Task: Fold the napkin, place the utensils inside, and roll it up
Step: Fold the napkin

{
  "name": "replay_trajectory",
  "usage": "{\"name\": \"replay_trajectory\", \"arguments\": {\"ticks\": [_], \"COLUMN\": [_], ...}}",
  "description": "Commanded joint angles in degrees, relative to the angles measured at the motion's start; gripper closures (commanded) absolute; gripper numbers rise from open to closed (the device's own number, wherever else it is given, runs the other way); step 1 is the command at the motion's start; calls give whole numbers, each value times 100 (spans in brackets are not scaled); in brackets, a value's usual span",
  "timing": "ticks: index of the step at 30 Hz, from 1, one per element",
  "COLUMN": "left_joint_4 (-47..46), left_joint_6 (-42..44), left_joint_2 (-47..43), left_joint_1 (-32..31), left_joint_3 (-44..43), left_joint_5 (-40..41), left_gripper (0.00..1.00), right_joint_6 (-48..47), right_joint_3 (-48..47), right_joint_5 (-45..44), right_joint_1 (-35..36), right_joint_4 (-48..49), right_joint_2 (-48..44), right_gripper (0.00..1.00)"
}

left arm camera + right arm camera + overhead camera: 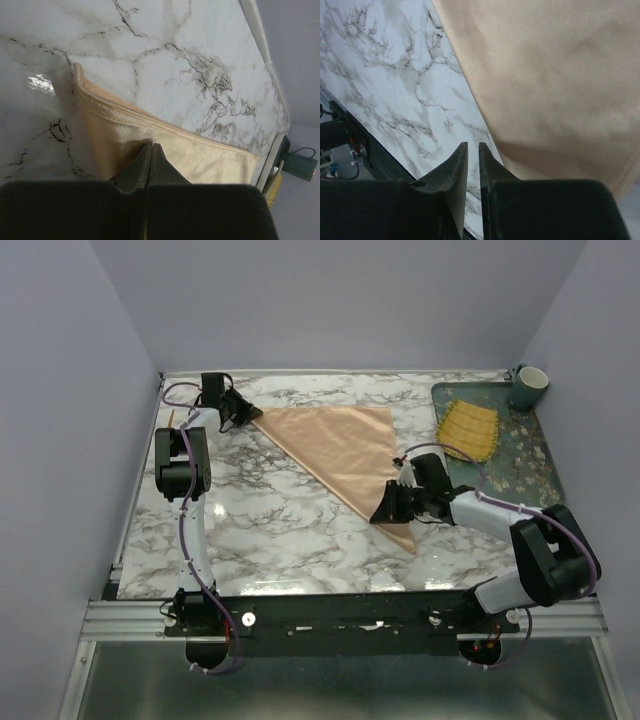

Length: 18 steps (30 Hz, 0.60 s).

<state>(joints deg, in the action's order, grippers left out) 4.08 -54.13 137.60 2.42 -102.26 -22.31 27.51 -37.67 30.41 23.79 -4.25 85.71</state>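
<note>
The napkin (345,445) lies folded on the tabletop (270,530); left fingers (140,162) sit clenched at its ten-o'clock corner; right fingers (456,167), barely parted, hold nothing near its five-o'clock tip.

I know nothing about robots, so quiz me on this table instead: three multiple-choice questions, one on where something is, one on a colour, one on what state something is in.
1. Where is the mug?
A. between the arms' bases
B. on the tray, far right
C. dead centre

2. What colour is the cloth on the tray?
A. yellow
B. blue
C. white

3. How does the napkin lie?
A. rolled up
B. folded flat into a triangle
C. crumpled in a ball

Answers:
1. B, it stands at the tray's far corner.
2. A, it is yellow with a checked pattern.
3. B, the top view shows a flat three-cornered shape.
</note>
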Motion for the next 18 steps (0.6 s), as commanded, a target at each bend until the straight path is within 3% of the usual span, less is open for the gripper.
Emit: {"name": "replay_trajectory", "arguments": {"ticks": [1, 10, 18], "left_joint_4": [533, 506, 594], "left_joint_6": [298, 227, 298], "left_joint_2": [180, 162, 92], "left_joint_1": [40, 66, 75], "left_joint_3": [-40, 13, -40], "left_joint_5": [253, 165, 165], "left_gripper": [100, 100, 100], "right_joint_6": [290, 668, 958], "right_joint_3": [751, 1341, 1394], "right_joint_5": [-668, -1020, -1503], "right_joint_1": [-225, -358, -358], "right_joint_4": [-304, -375, -1341], "right_joint_2": [-870, -696, -2260], "right_gripper": [78, 80, 80]}}
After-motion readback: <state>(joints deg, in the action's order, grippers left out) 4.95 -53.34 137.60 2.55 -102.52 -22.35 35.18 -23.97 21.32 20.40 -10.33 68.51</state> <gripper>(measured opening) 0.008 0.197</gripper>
